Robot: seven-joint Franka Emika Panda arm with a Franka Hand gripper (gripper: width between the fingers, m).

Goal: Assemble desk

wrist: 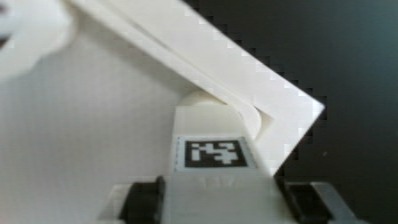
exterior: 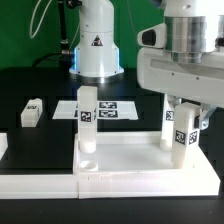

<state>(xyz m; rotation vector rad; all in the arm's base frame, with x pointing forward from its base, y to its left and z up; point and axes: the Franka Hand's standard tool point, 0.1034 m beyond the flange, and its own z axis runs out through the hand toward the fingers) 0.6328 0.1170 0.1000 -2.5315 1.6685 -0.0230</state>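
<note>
The white desk top (exterior: 130,160) lies flat at the front of the exterior view, rim up. One white leg (exterior: 88,120) stands upright at its corner on the exterior view's left. My gripper (exterior: 183,142) is shut on a second tagged leg (exterior: 183,128), held upright at the corner on the exterior view's right. In the wrist view the leg (wrist: 217,150) with its tag sits between my dark finger pads (wrist: 146,200), over the desk top's corner (wrist: 71,130). A third leg (exterior: 32,112) lies loose on the black table at the exterior view's left.
The marker board (exterior: 112,110) lies flat behind the desk top. The robot's base (exterior: 98,45) stands at the back. A white piece (exterior: 3,148) shows at the exterior view's left edge. A low white strip (exterior: 40,183) runs along the front.
</note>
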